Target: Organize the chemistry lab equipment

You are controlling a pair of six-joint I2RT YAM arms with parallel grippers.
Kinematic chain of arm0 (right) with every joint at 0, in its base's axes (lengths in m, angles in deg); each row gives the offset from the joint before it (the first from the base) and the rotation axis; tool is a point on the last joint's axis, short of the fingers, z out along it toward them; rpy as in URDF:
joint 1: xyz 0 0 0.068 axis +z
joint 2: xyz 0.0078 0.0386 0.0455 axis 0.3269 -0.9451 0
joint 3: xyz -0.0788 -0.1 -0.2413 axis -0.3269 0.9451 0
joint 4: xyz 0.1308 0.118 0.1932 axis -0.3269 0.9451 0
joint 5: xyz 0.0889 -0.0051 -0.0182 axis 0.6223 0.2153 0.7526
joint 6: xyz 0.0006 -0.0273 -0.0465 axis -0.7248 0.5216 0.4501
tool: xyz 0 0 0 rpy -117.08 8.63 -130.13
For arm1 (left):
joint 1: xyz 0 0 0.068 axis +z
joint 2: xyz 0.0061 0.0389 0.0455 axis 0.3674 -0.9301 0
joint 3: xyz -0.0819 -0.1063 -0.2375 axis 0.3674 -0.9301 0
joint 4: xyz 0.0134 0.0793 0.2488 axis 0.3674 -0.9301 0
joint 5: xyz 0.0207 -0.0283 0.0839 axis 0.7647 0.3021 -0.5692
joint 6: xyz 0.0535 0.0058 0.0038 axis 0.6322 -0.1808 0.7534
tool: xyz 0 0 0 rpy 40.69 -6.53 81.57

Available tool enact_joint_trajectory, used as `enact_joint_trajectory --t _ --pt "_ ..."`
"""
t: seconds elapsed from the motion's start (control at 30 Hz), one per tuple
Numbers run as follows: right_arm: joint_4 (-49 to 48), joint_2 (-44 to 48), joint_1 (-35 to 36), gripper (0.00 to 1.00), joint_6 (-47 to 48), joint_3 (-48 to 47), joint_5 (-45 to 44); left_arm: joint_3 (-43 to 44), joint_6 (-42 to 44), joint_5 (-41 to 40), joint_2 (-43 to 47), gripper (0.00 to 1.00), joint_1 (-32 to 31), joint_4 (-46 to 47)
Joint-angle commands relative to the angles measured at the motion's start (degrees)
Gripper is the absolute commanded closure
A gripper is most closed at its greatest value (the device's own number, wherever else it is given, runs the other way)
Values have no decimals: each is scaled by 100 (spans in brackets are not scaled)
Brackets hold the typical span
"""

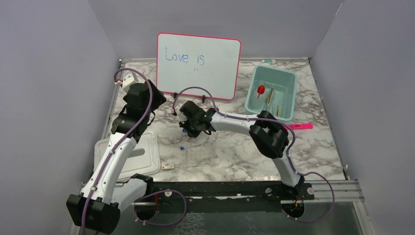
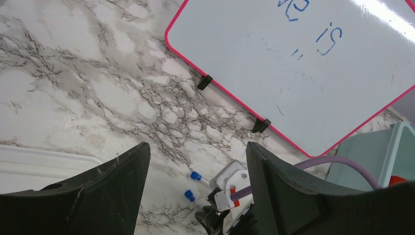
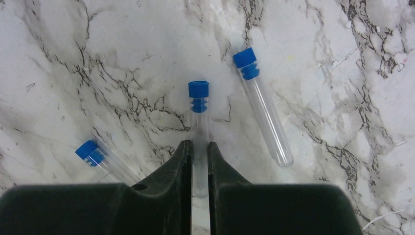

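A clear plastic tube with a blue cap (image 3: 199,120) lies flat on the white marble-patterned bench (image 3: 342,73), near the middle of the bench and in front of the whiteboard. The right end effector (image 3: 199,145) is narrowed onto it, one black finger (image 3: 178,161) pressed to each side of the tube's body. The cap and the neck stick out beyond the fingertips.

A second blue-capped tube (image 3: 264,115) lies just beside it in the wrist view, apart from it and slightly angled. A third blue-capped tube (image 3: 95,155) lies on the other side, partly hidden behind the finger.

The left end effector (image 2: 198,149) hangs over the bench with its fingers wide apart and nothing between them. Its camera looks down on two of the blue caps and on the right wrist.

Behind both arms the pink-framed whiteboard (image 1: 198,66) stands upright on small black feet, with blue writing on it. To its right sits a pale teal plastic bin (image 1: 274,69) holding a red-tipped item (image 1: 261,89) and some thin tools that are too small to tell apart. A pink marker (image 1: 301,126) lies on the bench just in front of the bin. A white rectangular tray (image 1: 147,159) rests at the near left, under the left arm.
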Motion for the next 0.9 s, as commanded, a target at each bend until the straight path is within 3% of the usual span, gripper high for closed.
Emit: enact_joint_trajectory --t 0.0,0.17,0.3,0.57,0.73,0.87 --pt "-22 227 60 91 170 288 -152 -92 -131 -134 190 25 -4 -52" --pt "-786 1217 60 91 -9 989 -15 -85 -360 -34 245 24 -4 -226" --pt "-1657 2013 51 91 -399 1751 -211 -76 -568 514 167 22 -4 -237" --pt "-3067 3087 50 91 -607 2591 -583 240 -190 3633 -545 20 -5 436" --pt "-3468 3460 49 91 -635 2813 -670 380 -103 4726 -849 28 -4 495" --pt "-3653 3562 50 90 -606 2928 -670 260 -136 5057 -970 42 -4 491"
